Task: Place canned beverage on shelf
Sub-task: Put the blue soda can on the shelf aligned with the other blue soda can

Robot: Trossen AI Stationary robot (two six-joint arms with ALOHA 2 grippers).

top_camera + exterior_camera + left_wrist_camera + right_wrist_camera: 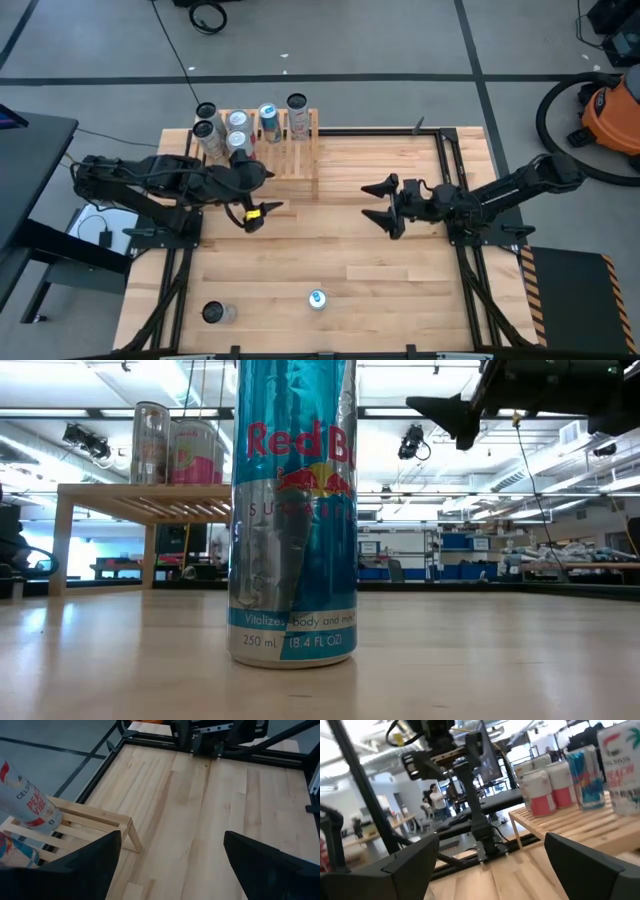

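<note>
- We see an orange and black shop vacuum (612,112) on the grey floor beyond the table's far right corner; its dark hose (556,118) loops beside it
- A coil of black cable (208,16) lies on the floor far behind the table; a thin cable runs left of it toward the table
- A dark desk (30,165) stands left of the table; a small black box (105,238) sits on the floor just beside it
- A yellow and black hazard stripe (530,280) marks the floor on the right
- In the right wrist view, a person (438,800) stands far off in the room; we cannot tell more
</note>
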